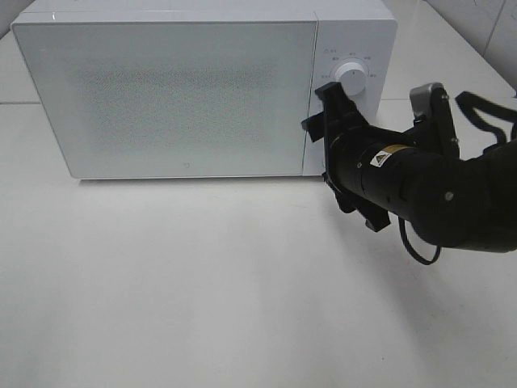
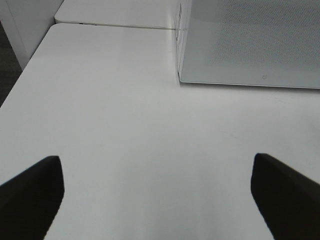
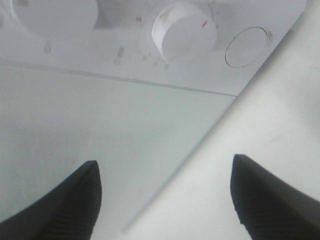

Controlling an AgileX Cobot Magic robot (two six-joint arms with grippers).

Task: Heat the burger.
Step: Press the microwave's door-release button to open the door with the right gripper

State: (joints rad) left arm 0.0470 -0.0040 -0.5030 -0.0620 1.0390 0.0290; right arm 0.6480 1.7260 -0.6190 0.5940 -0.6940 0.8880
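Observation:
The burger is out of view. A white microwave [image 1: 178,89] stands at the back of the table with its door [image 1: 161,97] shut. My right gripper [image 1: 323,133] is open and hovers right in front of the door's right edge, beside the control panel. In the right wrist view its fingers [image 3: 60,200] are spread wide with nothing between them, facing the door [image 3: 75,115] and a white knob [image 3: 184,31]. My left gripper [image 2: 155,165] is open and empty over bare table, off the microwave's left front corner [image 2: 182,77]. The exterior view does not show the left arm.
The control panel carries a round knob [image 1: 353,74] and, in the right wrist view, a round button [image 3: 246,47]. White table [image 1: 202,283] stretches in front of the microwave. The table's left edge [image 2: 20,85] shows in the left wrist view.

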